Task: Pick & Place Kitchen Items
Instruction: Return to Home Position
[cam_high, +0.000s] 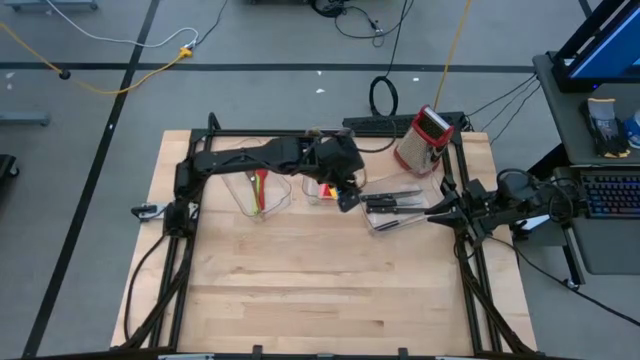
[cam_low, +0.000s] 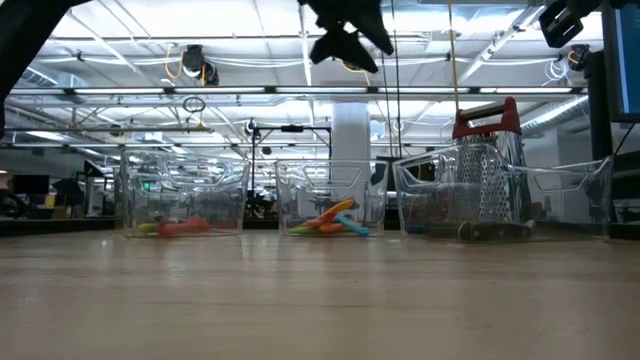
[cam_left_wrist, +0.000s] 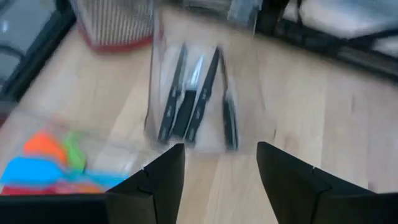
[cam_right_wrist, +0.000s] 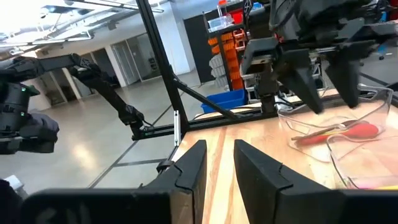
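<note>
You're nearly done: knives (cam_left_wrist: 186, 106) lie in the right bin (cam_low: 590, 195), coloured utensils (cam_low: 330, 220) in the middle bin (cam_low: 283, 190) and left bin (cam_low: 130, 190), your left gripper (cam_left_wrist: 221, 155) hangs open and empty above them, right gripper (cam_high: 437, 214) waits at the table (cam_high: 300, 290) edge

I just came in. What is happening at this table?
Nothing is held now. The left gripper hangs open and empty above the table, near the right bin, where black knives lie. Coloured utensils lie in the middle bin and left bin. The right gripper waits at the table's right edge.
</note>
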